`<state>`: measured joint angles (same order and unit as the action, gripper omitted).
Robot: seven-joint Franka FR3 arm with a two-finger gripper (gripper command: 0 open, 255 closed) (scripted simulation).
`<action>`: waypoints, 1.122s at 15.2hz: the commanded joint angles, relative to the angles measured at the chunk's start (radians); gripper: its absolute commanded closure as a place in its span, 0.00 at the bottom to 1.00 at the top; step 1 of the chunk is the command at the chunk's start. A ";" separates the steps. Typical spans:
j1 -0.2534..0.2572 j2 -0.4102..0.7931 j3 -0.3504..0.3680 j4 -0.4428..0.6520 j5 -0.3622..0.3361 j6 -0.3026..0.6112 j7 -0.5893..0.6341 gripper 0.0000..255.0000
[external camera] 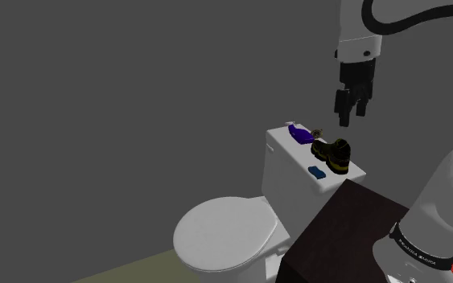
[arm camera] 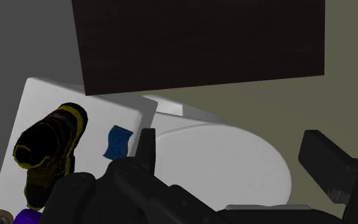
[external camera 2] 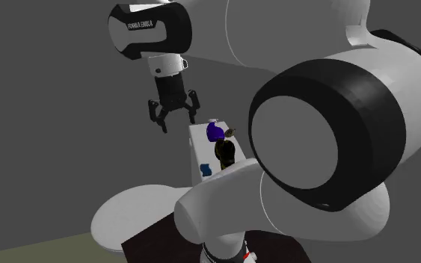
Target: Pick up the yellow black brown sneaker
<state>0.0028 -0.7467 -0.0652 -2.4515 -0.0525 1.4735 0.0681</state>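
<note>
Subject item: the sneaker [external camera: 331,153] is a high-top shoe. Its upper is black, with yellow edging around the collar and along the sole and brownish tones on the side. In the wrist view the sneaker [arm camera: 47,149] shows its open collar, ringed in yellow, and a dark interior.

Location: it stands upright on its sole on the white toilet tank lid [external camera: 281,143], towards the end nearer the stand [external camera: 341,233], a dark brown box. A purple object [external camera: 299,134] lies on the lid beyond it. A small brownish item [external camera: 316,131], too small to identify, sits just beside that. A small blue item [external camera: 316,170] lies near the sneaker at the lid's front edge. The white toilet cover [external camera: 224,233] below is down.

Gripper: the all-black gripper [external camera: 352,112] hangs above the tank, clear of the sneaker and slightly to the shoulder view's right of it. The jaws stand apart with nothing between them. The second exterior view confirms the spread, with the gripper [external camera 2: 177,119] above the lid and apart from the sneaker [external camera 2: 226,152]. In the wrist view the fingers [arm camera: 147,149] are separated and the sneaker lies outside them, beyond the blue item [arm camera: 117,142].
</note>
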 commanded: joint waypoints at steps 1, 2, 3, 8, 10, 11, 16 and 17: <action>0.000 0.000 0.000 0.000 0.000 0.000 0.000 0.00; -0.009 0.021 -0.011 -0.009 -0.013 0.028 -0.003 0.00; -0.018 0.042 -0.021 -0.017 -0.025 0.055 -0.005 0.00; -0.065 0.167 -0.076 -0.039 -0.084 0.194 -0.015 0.00; -0.083 0.223 -0.099 -0.040 -0.105 0.249 -0.017 0.00; -0.091 0.253 -0.110 -0.038 -0.115 0.276 -0.018 0.00; -0.133 0.411 -0.166 -0.012 -0.157 0.404 -0.024 0.00; -0.141 0.444 -0.177 -0.003 -0.163 0.429 -0.025 0.00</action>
<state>-0.1317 -0.3406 -0.2326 -2.4620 -0.2104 1.8710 0.0406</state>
